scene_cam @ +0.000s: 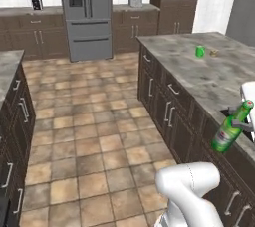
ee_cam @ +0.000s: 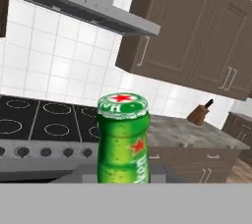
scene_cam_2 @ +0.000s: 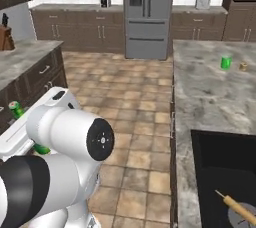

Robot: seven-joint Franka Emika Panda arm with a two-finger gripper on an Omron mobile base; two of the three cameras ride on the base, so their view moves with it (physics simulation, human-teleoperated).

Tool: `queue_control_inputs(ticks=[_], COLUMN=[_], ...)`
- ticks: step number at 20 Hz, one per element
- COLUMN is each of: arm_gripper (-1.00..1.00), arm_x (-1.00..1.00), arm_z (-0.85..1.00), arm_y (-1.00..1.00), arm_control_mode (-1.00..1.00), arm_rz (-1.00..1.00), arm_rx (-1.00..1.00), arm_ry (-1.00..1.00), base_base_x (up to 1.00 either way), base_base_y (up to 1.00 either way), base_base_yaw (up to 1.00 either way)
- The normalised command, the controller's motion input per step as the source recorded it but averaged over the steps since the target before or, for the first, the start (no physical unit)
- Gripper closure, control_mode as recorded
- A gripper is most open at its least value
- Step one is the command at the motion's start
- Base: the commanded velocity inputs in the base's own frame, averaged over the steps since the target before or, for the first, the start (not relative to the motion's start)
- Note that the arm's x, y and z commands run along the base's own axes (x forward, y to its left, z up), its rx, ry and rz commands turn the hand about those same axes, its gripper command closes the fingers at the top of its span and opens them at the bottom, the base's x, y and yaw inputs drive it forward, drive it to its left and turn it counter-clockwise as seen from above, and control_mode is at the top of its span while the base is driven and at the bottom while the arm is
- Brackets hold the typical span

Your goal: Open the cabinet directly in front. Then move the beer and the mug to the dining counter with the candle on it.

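From the left base view I see my tool (scene_cam: 241, 119) at the right edge of the picture, its dark fingers pinched on the neck of the beer (scene_cam: 230, 128), so I read it as holding the bottle. The beer hangs tilted, cap up and to the right, base down and to the left, over the near edge of the dining desk (scene_cam: 214, 74) and in front of its dark drawers; it does not look to be resting on the stone. In the hand view the beer (ee_cam: 123, 139) stands right in front of the lens, its green cap with the red star on top, and I cannot make out the fingertips there. Farther along the same desk the mug (scene_cam: 200, 51) stands upright, and the candle (scene_cam: 213, 52) sits just beside it, a small gap between them. The right base view gives the same pair from the other side: the mug (scene_cam_2: 226, 62) and the candle (scene_cam_2: 243, 65) near each other on the dining desk (scene_cam_2: 205, 97), well away from the near end. In that view a bit of green shows behind my arm at the left edge, likely the bottle, though most of it is hidden. Behind the bottle in the hand view I see a black cooktop (ee_cam: 44, 122), a white tiled wall, brown wall cabinets (ee_cam: 197, 36) with bar handles, and a knife block (ee_cam: 199, 114) on a farther desk.
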Motion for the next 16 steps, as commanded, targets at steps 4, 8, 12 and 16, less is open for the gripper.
queue_control_inputs(ticks=[4,8,12,16], arm_gripper=[1.0,1.0,1.0,1.0], arm_x=[0.0,0.0,0.0,0.0], arm_z=[0.0,0.0,0.0,0.0], arm_y=[0.0,0.0,0.0,0.0], arm_control_mode=[1.0,1.0,1.0,1.0], arm_rz=[0.0,0.0,0.0,0.0], arm_rx=[0.0,0.0,0.0,0.0], arm_ry=[0.0,0.0,0.0,0.0], base_base_x=[1.0,1.0,0.95,0.88], base_base_y=[0.28,0.16,0.15,0.11], base_base_yaw=[-0.21,-0.19,-0.22,-0.23])
